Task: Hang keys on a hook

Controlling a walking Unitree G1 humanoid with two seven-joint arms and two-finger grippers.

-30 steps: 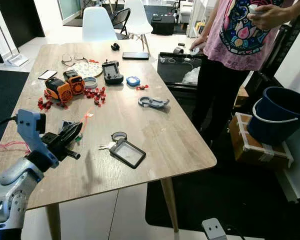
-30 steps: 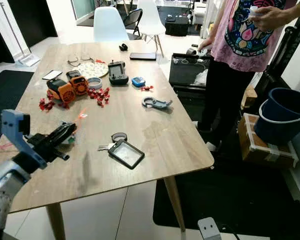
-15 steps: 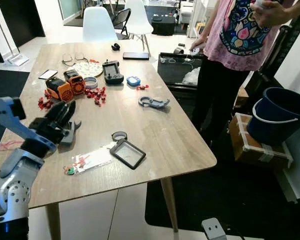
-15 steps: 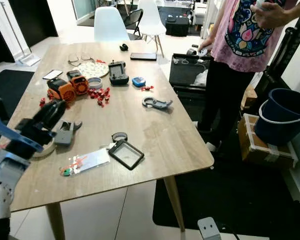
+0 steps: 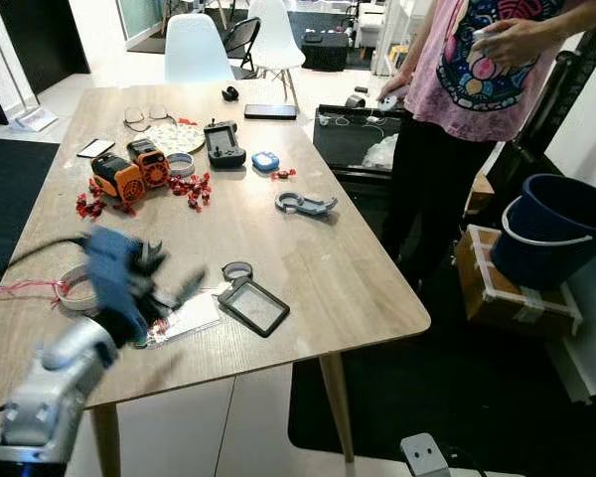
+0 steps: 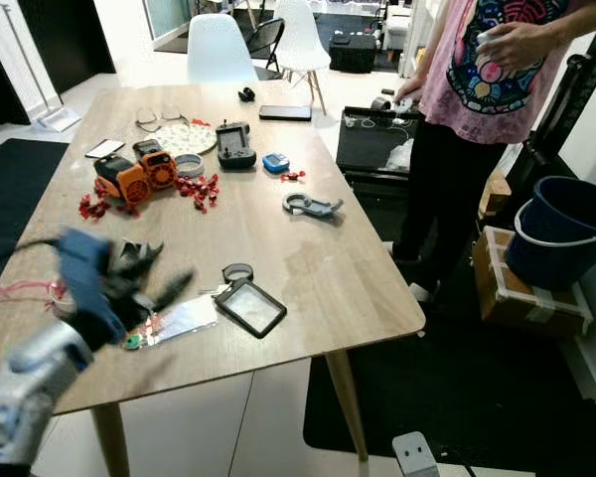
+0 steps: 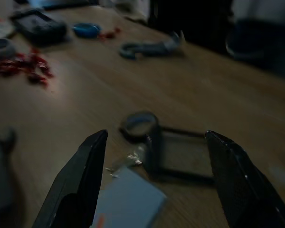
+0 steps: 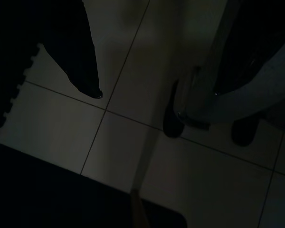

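Left gripper (image 7: 152,185): fingers spread wide, nothing between them, low over the table (image 5: 308,248) near its front left part; blurred in the head views. Its wrist camera looks along the fingers at the keys (image 7: 125,158), which lie flat on the wood just beside a small ring (image 7: 140,124) and a dark-framed tag (image 7: 183,154). A pale card (image 7: 128,202) lies nearer the gripper, partly in the approach path.

Right gripper (image 8: 133,71): hangs idle over floor tiles; one finger is clear, the other is lost in shadow, so whether it is apart or together cannot be told.

Hook (image 5: 304,204): grey, lying further along the table toward the person (image 5: 477,79), well apart from the keys.

Judgement: the step in hand is the reach for the keys. To do it well:
- slow down before closing, as the motion blur suggests speed
- centre the keys between the fingers, clear of the card
- the keys are thin and flat; come down steeply and take them at the ring or bunch, not by a blade edge
- risk: pinching the tag frame or card instead, or pushing the keys along the wood
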